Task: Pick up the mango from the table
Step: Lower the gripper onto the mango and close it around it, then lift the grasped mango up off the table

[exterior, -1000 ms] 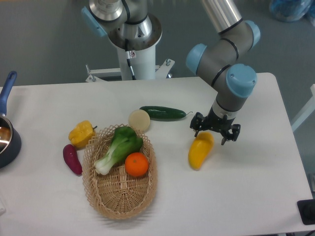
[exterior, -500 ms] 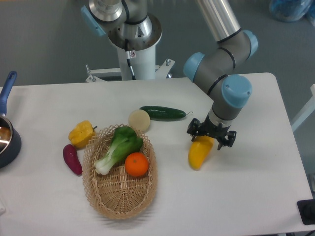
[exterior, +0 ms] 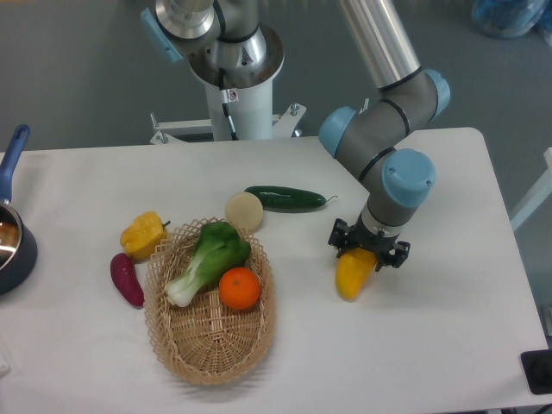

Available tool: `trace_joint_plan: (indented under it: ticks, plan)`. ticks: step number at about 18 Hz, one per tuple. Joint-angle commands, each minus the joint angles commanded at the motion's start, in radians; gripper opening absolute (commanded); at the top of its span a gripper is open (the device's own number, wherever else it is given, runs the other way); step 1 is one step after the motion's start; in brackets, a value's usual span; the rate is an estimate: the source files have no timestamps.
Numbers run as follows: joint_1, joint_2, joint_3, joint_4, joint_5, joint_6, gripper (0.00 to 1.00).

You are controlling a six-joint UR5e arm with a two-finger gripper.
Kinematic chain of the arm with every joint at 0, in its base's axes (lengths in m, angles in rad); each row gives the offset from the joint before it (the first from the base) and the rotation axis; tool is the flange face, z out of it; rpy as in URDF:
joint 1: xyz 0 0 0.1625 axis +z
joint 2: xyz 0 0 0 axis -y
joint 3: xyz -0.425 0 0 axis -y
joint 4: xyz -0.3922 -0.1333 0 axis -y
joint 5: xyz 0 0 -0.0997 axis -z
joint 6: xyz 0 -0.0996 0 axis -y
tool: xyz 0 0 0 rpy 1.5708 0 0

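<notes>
The mango (exterior: 352,275) lies on the white table (exterior: 431,345), right of the basket; it is a smooth yellow oval, more orange at its upper end. My gripper (exterior: 368,255) is straight above that upper end and hides part of it. Its black fingers (exterior: 339,238) straddle the fruit on both sides. The jaws look spread around the mango, and I see no firm grip from this angle.
A wicker basket (exterior: 207,345) at centre left holds bok choy (exterior: 210,256) and an orange (exterior: 239,288). Near it lie a cucumber (exterior: 285,199), a pale round fruit (exterior: 244,210), a yellow bell pepper (exterior: 142,234) and a purple eggplant (exterior: 126,279). A dark pot (exterior: 13,246) stands at the left edge.
The gripper has come down and slightly left onto the mango's upper end. The mango has shifted a little and now shows less of its length.
</notes>
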Motion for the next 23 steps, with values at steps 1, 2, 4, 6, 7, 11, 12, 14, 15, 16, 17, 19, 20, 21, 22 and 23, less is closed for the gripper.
trace_joint_plan:
  ticks: [1, 2, 4, 6, 7, 11, 12, 14, 15, 16, 17, 19, 20, 21, 22, 23]
  plan:
    - [0.002, 0.006, 0.003, 0.000, 0.000, 0.002, 0.40]
    - [0.002, 0.011, 0.009, -0.002, 0.000, 0.000, 0.40]
    - [0.005, 0.040, 0.017, -0.002, 0.000, 0.003, 0.40]
    - [0.017, 0.063, 0.031, -0.003, 0.000, 0.011, 0.40]
    - [0.038, 0.078, 0.032, 0.001, -0.002, 0.014, 0.40]
    - [0.064, 0.107, 0.074, 0.005, 0.002, 0.080, 0.41]
    - [0.084, 0.110, 0.083, 0.003, 0.002, 0.107, 0.41]
    - [0.112, 0.123, 0.097, 0.005, 0.002, 0.147, 0.42]
    - [0.112, 0.123, 0.104, 0.002, 0.003, 0.156, 0.42]
    - [0.118, 0.123, 0.110, 0.003, 0.003, 0.158, 0.43]
    - [0.133, 0.126, 0.115, 0.000, 0.003, 0.161, 0.43]
    - [0.141, 0.126, 0.117, 0.000, 0.008, 0.210, 0.43]
    - [0.144, 0.126, 0.118, 0.002, 0.029, 0.244, 0.44]
    - [0.147, 0.126, 0.118, 0.003, 0.055, 0.271, 0.44]
    - [0.150, 0.124, 0.126, 0.003, 0.070, 0.299, 0.44]
    - [0.161, 0.121, 0.144, 0.002, 0.077, 0.323, 0.45]
